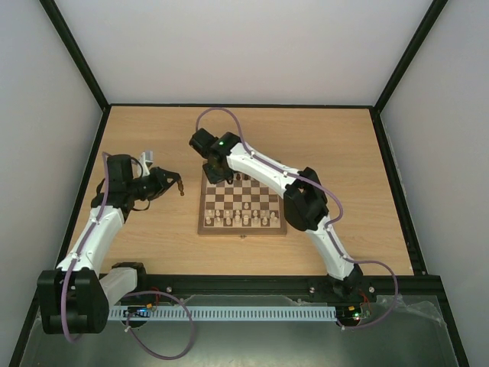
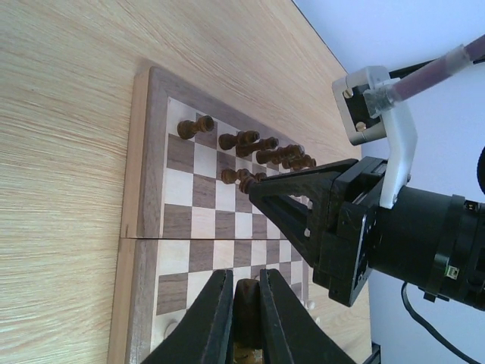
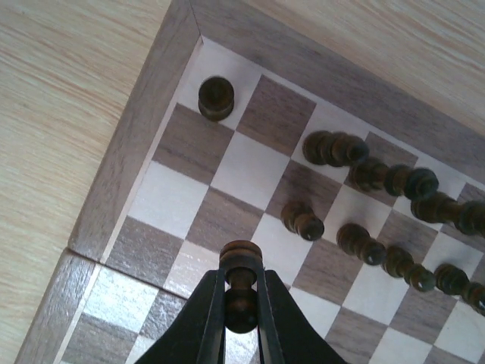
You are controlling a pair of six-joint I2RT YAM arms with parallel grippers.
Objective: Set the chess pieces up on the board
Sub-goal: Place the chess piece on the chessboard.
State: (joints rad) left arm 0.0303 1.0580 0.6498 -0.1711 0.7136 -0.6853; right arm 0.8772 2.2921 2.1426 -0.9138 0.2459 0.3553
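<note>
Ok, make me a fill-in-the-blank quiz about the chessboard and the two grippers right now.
1. The right gripper is shut on a ____ chess piece.
2. In the overhead view, the left gripper hangs to the ____ of the board.
3. The pale pieces stand along the board's ____ edge, not its far one.
Missing words: dark; left; near.

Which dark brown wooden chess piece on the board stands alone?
The dark brown piece on the cream corner square of the wooden board; the other pieces crowd farther along.
</note>
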